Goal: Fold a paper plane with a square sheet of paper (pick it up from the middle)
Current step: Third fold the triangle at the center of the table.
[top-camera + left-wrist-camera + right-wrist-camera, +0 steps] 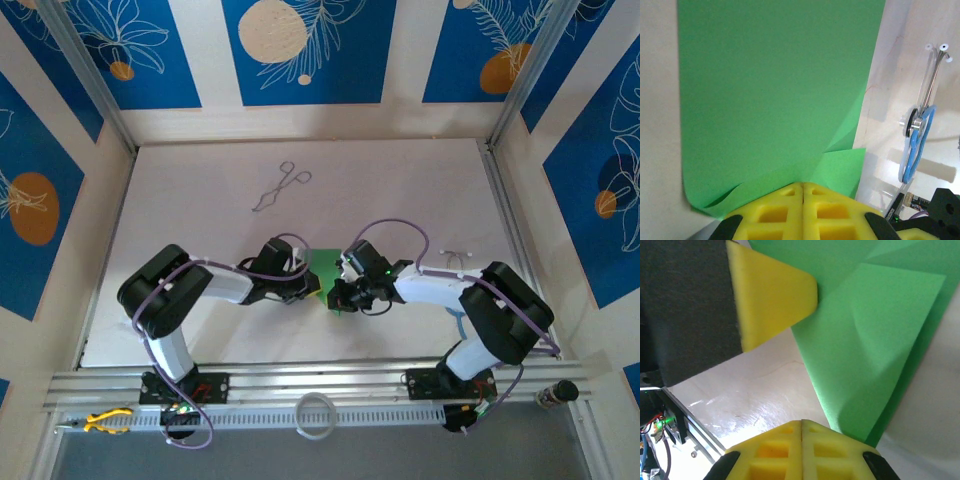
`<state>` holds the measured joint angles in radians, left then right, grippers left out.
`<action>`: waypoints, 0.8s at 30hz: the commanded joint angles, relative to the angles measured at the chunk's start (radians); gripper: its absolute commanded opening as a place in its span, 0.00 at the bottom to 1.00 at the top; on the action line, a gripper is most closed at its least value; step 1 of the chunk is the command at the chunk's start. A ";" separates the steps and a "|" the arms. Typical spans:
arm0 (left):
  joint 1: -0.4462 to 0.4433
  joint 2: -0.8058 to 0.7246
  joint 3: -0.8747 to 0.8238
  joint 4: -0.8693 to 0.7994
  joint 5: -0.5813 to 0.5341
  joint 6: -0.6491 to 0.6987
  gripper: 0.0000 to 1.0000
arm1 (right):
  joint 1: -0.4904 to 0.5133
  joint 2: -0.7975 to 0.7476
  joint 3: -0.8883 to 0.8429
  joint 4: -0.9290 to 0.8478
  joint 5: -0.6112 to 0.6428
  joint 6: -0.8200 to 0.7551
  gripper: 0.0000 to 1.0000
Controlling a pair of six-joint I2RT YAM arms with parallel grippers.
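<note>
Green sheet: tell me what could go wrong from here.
1. The left tool is shut at the edge of the green sheet, which buckles there; a pull could tear or crumple it.
2. The right tool is shut at the sheet too, close beside the left tool; opposed moves could skew the fold or knock the tools together.

Your square sheet of paper (325,268) sits mid-surface (200,180), sandwiched between both pincers: the left pincer (803,187) at its left edge, the right pincer (801,424) at its right. The forceps (281,187) lie further back, well apart and slightly left. A ring (316,413) rests on the front rail (300,380), between your arm bases.
</note>
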<state>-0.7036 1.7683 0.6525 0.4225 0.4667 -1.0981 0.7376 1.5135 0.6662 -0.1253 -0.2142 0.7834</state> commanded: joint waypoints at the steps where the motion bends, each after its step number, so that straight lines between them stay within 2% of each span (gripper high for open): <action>1: -0.012 0.011 -0.001 -0.073 -0.030 0.016 0.00 | -0.003 0.040 0.046 -0.008 -0.025 -0.009 0.07; 9: -0.011 0.007 -0.005 -0.073 -0.035 0.017 0.00 | -0.012 0.142 0.040 -0.005 -0.023 -0.020 0.07; 24: -0.011 0.014 -0.013 -0.073 -0.049 0.015 0.00 | -0.057 0.007 -0.136 0.048 -0.104 -0.022 0.08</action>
<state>-0.7055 1.7683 0.6533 0.4213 0.4629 -1.0981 0.6907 1.5402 0.5640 -0.0105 -0.2852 0.7753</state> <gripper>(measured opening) 0.061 0.082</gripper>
